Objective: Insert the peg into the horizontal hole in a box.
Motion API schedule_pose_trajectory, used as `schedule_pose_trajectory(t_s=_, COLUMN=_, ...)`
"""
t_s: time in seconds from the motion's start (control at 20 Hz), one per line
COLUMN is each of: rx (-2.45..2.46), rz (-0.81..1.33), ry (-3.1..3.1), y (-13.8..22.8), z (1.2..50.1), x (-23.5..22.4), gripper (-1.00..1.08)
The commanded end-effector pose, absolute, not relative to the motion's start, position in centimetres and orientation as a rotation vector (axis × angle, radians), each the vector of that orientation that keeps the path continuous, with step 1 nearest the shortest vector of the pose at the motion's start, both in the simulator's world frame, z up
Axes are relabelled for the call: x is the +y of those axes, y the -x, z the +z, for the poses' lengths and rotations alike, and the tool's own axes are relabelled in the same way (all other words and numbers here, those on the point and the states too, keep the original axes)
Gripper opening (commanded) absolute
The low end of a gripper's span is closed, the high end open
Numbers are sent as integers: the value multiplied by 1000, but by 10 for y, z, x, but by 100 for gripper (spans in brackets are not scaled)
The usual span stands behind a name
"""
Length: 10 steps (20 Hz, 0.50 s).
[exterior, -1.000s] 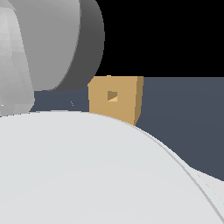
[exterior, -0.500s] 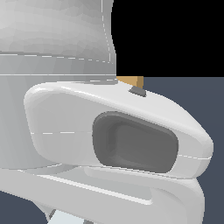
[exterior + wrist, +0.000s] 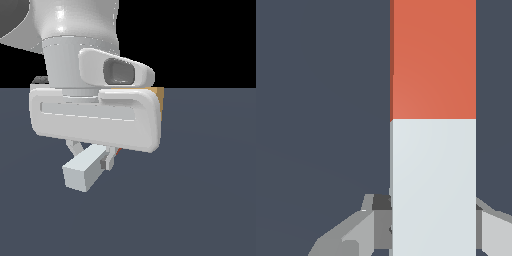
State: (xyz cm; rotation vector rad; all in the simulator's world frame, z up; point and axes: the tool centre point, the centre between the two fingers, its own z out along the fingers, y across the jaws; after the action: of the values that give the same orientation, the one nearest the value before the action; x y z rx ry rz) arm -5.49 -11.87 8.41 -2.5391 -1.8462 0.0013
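My gripper [image 3: 93, 156] is shut on the peg and holds it level above the floor. In the exterior view the peg's pale grey-white end [image 3: 82, 173] sticks out below the hand toward the camera, and a sliver of its orange-red part [image 3: 118, 150] shows behind a finger. In the wrist view the peg [image 3: 433, 125] runs lengthwise, with its pale part between the fingers [image 3: 356, 231] and its orange-red part beyond them. Only a tan corner of the box [image 3: 159, 94] shows behind the hand at the exterior view's right. The hole is hidden.
The white arm and its hand [image 3: 95, 120] fill the upper middle of the exterior view and block the box. The dark grey-blue floor [image 3: 210, 190] spreads all around.
The arm has pulled back from the camera and swung round. The hand and the held peg now show, and the box has gone from plain view to a corner behind the hand.
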Motion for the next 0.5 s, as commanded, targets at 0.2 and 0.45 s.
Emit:
schedule_pose_trajectory(t_s=0.2, rx=-1803, rz=0, ry=2572, y=59, z=105, x=-65, gripper=-100)
schedule_pose_trajectory(t_s=0.45, rx=-1782, rz=0, ry=2587, y=59, z=115, x=-38, gripper=-100)
